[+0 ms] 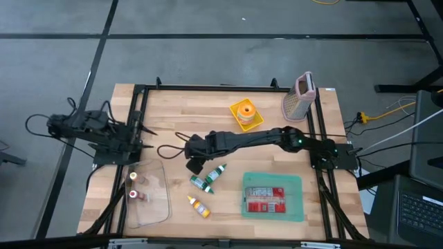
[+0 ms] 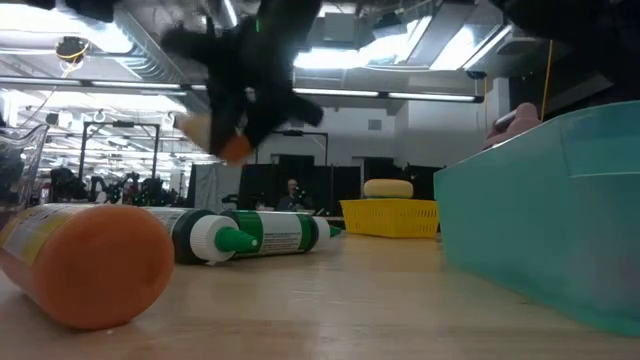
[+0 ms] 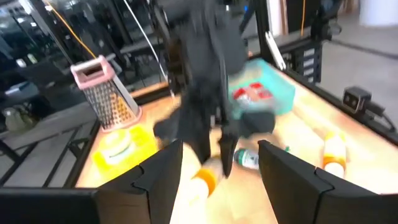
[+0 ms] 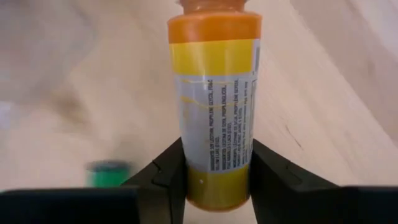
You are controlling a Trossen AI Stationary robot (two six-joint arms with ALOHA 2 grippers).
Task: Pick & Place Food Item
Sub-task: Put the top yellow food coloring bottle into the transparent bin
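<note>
My right gripper reaches over the middle of the table and is shut on an orange-and-yellow bottle with a white label. In the low view the bottle's orange end shows under the dark arm, above the tabletop. A second orange bottle and two green-capped bottles lie on their sides on the wood. My left gripper stands open at the table's left edge, with nothing between its fingers. My right gripper pinches the bottle's yellow lower part, near its base, between the two fingers. The fingers slant down from the table's right side and lie along the bottle, which sticks out beyond them. The bottle is lifted clear of the table.
A teal tray holding a red package sits at the near right. A yellow basket with a round item and a pink-topped grater stand at the far side. A clear container sits at the near left.
</note>
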